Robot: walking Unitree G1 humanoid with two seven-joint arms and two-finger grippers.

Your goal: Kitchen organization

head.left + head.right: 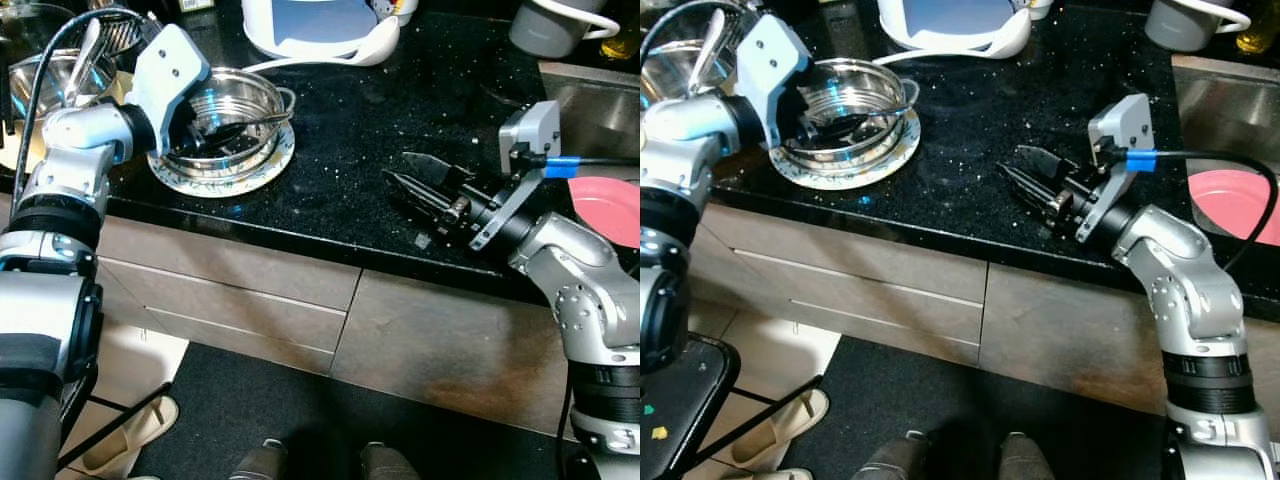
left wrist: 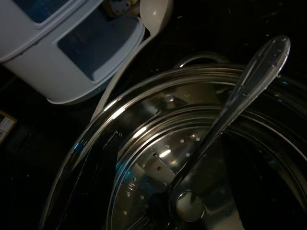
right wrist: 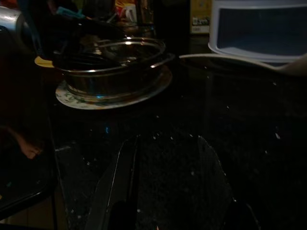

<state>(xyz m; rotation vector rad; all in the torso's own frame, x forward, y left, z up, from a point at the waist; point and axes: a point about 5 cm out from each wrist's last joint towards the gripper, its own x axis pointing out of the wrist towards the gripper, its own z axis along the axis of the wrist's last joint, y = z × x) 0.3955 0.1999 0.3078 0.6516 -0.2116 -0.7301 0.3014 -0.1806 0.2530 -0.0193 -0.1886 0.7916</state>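
Tabletop (image 1: pixel 380 130): black speckled stone, sink at far right.
Steel pot (image 1: pixel 232 115): far left, sitting on a patterned plate (image 1: pixel 262 172).
Spoon (image 2: pixel 230 108): leaning inside the pot, handle up over the rim.
Left claw (image 1: pixel 205 132): reaching into the pot; finger state cannot be told.
Right claw (image 1: pixel 420 180): fingers spread, empty, low over bare stone.
Advice: close on the spoon's handle, lift straight to avoid tipping the pot.

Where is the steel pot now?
The steel pot sits on a patterned plate on the black counter, to the robot's left, with the left gripper reaching into it.
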